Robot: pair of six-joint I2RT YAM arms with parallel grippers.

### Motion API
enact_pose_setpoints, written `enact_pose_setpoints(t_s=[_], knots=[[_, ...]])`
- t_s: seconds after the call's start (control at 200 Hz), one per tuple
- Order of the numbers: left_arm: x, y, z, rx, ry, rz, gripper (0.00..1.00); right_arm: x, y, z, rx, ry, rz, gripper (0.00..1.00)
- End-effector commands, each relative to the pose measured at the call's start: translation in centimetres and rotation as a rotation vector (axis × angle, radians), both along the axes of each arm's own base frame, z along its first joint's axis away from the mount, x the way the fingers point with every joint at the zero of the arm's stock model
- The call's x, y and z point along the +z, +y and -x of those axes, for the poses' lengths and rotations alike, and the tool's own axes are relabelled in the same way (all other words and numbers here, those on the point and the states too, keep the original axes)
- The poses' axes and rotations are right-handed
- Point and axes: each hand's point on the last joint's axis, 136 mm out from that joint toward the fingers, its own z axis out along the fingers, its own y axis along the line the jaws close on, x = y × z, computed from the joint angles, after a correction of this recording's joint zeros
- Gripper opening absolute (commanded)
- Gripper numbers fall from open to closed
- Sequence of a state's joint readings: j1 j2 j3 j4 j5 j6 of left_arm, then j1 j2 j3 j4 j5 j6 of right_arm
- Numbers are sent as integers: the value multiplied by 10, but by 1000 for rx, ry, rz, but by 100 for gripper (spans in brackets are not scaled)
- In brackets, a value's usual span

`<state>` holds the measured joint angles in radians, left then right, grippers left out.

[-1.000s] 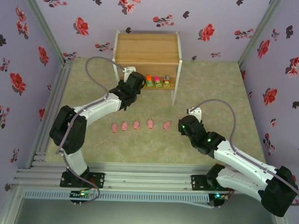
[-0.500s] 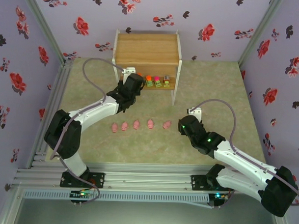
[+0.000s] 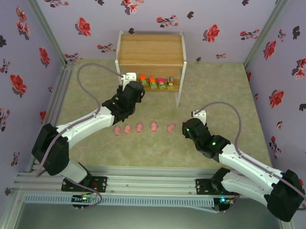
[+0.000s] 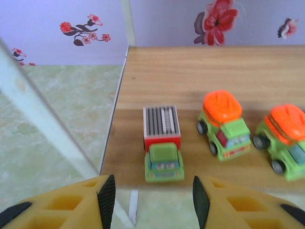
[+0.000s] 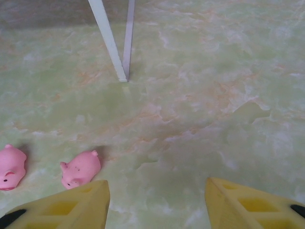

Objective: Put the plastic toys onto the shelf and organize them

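Observation:
The shelf stands at the back of the mat. On its lower board sit several toy trucks: one with a striped grey bed and green cab at the left end, then two orange-topped ones. My left gripper is open just in front of the board's edge, with the striped truck a little ahead of its fingertips and nothing between them. Several pink pigs lie in a row on the mat. My right gripper hovers open, the nearest pig by its left finger.
A white shelf leg stands on the mat ahead of the right gripper. Another white frame post slants across the left of the left wrist view. Flowered walls close in the mat on three sides.
The left gripper has let go of the striped truck at the left end of the lower board and drawn back from the shelf. The right arm has stayed put.

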<state>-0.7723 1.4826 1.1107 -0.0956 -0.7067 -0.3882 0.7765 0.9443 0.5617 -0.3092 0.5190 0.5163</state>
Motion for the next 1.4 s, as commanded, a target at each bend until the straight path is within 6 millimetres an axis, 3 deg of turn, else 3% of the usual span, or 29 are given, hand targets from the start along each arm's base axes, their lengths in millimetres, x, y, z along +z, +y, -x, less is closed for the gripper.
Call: enact_pose_setpoints(t_s=[0.0, 0.155, 0.32, 0.495, 0.76, 0.9, 1.395], knots=[[1, 7, 23, -28, -7, -38, 51, -7, -2, 0, 3, 5, 17, 39], [-14, 13, 53, -92, 20, -42, 58, -13, 11, -1, 0, 34, -7, 40], [-32, 24, 72, -115, 47, -44, 66, -10, 30, -1, -8, 27, 18, 43], [-58, 31, 81, -118, 73, -45, 67, -14, 53, -6, -17, 51, -5, 45], [-77, 32, 83, -130, 77, -36, 68, -19, 71, -14, -52, 77, -4, 46], [-73, 30, 85, -142, 78, -11, 68, -18, 73, -16, -68, 81, -12, 48], [-51, 52, 93, -117, 42, 76, 69, -14, 85, -24, -135, 134, -8, 51]])
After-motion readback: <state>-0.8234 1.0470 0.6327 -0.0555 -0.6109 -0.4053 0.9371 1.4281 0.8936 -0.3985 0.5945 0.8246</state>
